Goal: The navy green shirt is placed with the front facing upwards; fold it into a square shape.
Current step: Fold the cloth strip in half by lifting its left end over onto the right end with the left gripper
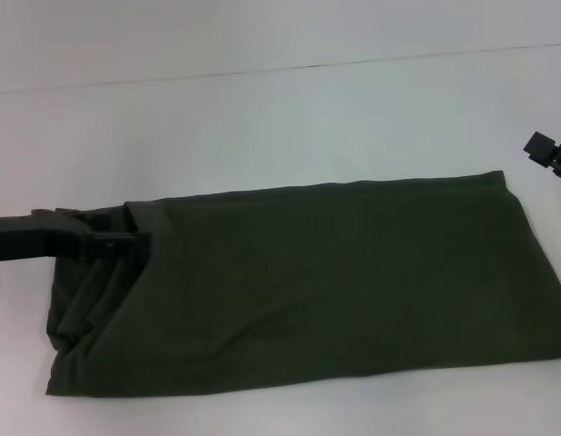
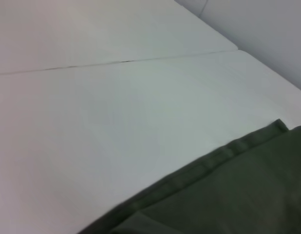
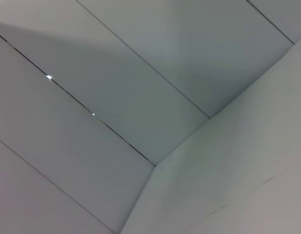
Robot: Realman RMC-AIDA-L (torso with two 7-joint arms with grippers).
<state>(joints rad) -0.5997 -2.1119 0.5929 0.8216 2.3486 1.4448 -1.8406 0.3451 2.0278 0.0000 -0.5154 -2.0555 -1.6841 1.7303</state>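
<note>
Head view shows the navy green shirt (image 1: pixel 335 282) lying as a long folded band across the near half of the white worktop (image 1: pixel 262 118), its long edges roughly parallel to the worktop's near edge and its right end reaching close to the right edge. No lettering shows; only plain cloth faces up. The left pincer (image 1: pixel 126 238) sits at the band's far-left corner, over a bunched and creased patch, and its tips are partly lost against the dark fabric, so whether it is open or clamped on the shirt I cannot tell. The right pincer (image 1: pixel 551 154) hangs off the cloth near the worktop's right edge, idle; whether it is apart or together I cannot tell.

As a judgement, the step in hand concerns the left end, though whether that end is being gripped or let go I cannot tell. A fold toward the right would go best with the corner lifted just clear, carried straight along the band, and laid so the edges meet evenly, since the rumpled left end could drag skew.

The cloth is soft, matte, limp knit with a stitched hem (image 2: pixel 214 158); the worktop is smooth, hard and seamed.
</note>
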